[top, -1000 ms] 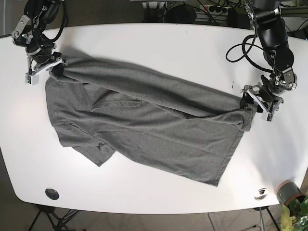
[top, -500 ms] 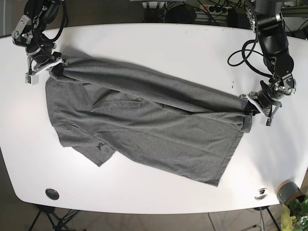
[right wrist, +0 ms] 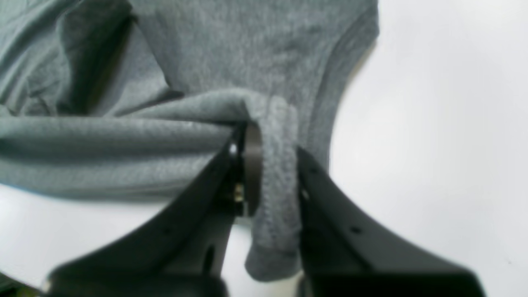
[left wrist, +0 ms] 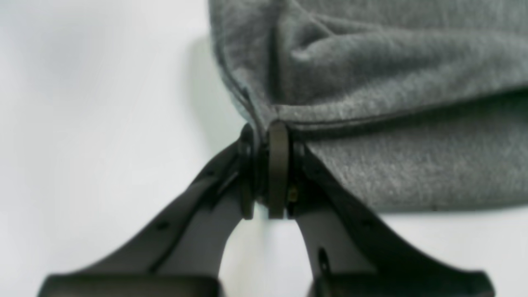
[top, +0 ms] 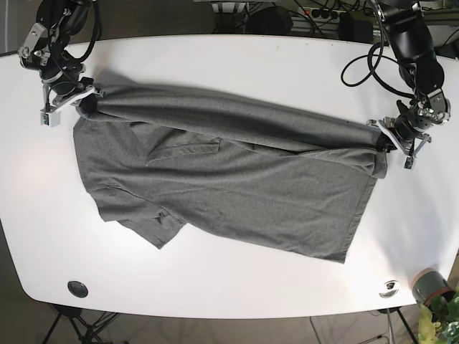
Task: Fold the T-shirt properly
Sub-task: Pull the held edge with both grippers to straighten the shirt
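A grey T-shirt [top: 229, 179] lies spread across the white table [top: 237, 64], its upper edge pulled taut between both arms. My left gripper [top: 385, 140] is at the right of the base view, shut on the shirt's hem corner [left wrist: 264, 119]. My right gripper [top: 77, 100] is at the upper left, shut on a bunched fold of the T-shirt [right wrist: 268, 123]. The cloth [right wrist: 272, 231] hangs down between its black fingers [right wrist: 251, 165]. A sleeve [top: 154, 229] sticks out at the lower left of the shirt.
Black cables [top: 366, 68] loop on the table behind my left arm. A round black grommet [top: 77, 289] and a silver one [top: 389, 287] sit near the front edge. A grey pot with a plant [top: 434, 290] stands off the front right corner.
My left gripper moved right and up, dragging the shirt's right end with it. The shirt's top edge has straightened and the whole shirt has shifted right. My right gripper stayed in place.
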Robot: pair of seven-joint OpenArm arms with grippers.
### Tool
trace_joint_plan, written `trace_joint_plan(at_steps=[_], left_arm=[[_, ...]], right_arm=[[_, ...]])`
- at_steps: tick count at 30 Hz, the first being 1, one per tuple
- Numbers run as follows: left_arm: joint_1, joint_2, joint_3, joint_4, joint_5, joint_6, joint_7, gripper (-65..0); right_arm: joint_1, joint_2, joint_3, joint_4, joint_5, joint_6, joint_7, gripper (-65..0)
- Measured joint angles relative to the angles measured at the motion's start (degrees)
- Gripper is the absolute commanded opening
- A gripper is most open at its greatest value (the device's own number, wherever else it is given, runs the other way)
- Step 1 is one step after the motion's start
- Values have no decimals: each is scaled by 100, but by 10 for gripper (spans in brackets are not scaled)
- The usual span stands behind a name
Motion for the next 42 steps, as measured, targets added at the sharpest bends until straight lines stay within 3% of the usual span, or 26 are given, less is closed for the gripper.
trace_joint_plan(at_steps=[3, 5, 11, 15, 19, 26, 42], left_arm=[[232, 13, -269, 293, -7, 2, 144, -650], [461, 7, -468, 514, 0, 2, 210, -650], [962, 24, -898, 986, 48, 20, 643, -650], [1178, 24, -1119, 1169, -4, 15, 599, -650], [1281, 39, -1250, 1193, 4, 0, 619, -650], [1567, 52, -1250, 1200, -42, -7, 603, -650], [3005, 9, -1276, 1974, -741, 0, 577, -650]], right_arm=[[-48, -7, -229, 4, 46, 4, 17, -626], [-125, 0, -343, 59, 39, 136, 17, -626], [-216, 44, -730, 98, 46, 946, -39, -623], [-201, 195, -730, 103, 44, 1202, -28, -623], [-225, 426, -737, 96, 44, 1797, -31, -623], [-328, 704, -745, 96, 63, 1825, -234, -623], [-968, 833, -745, 96, 52, 1825, -243, -623]])
